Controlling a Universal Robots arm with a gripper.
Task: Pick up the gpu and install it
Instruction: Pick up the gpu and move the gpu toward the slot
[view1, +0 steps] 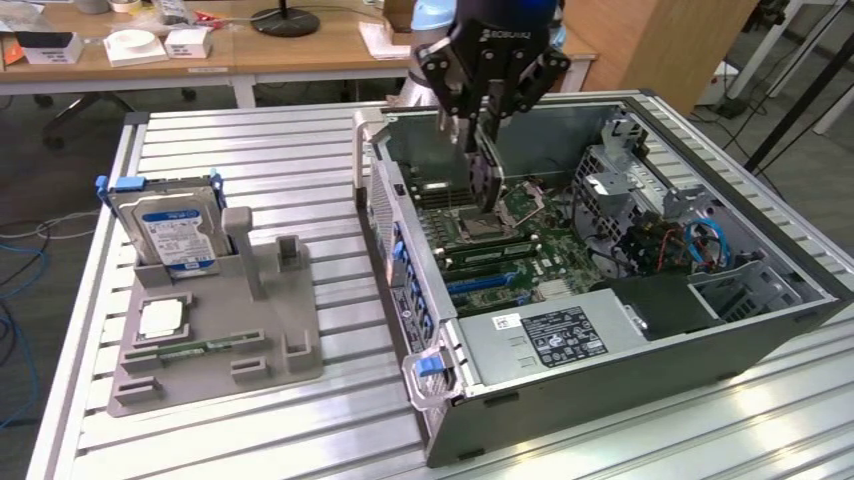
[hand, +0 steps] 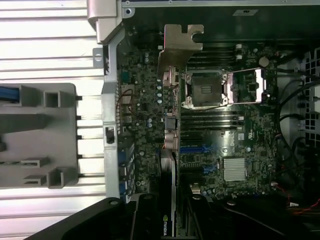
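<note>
My gripper (view1: 482, 122) hangs over the open computer case (view1: 400, 250) and is shut on the gpu (view1: 485, 172), a dark flat card held on edge with its long side pointing down. The card hovers above the motherboard (view1: 514, 255), close to the CPU socket (view1: 477, 226). In the wrist view the gpu (hand: 170, 131) appears edge-on, its silver metal bracket (hand: 178, 47) at the far end. It lies over the board between the case's rear wall and the CPU socket (hand: 205, 89). My gripper (hand: 170, 217) clamps the card's near end.
A grey parts holder (view1: 220, 330) stands on the slatted metal table (view1: 240, 150) at the exterior view's left. It carries a hard drive with a blue-white label (view1: 167, 228), a square chip (view1: 162, 318) and a green memory stick (view1: 200, 350). A power supply (view1: 561, 335) and drive cages (view1: 641, 200) fill the case.
</note>
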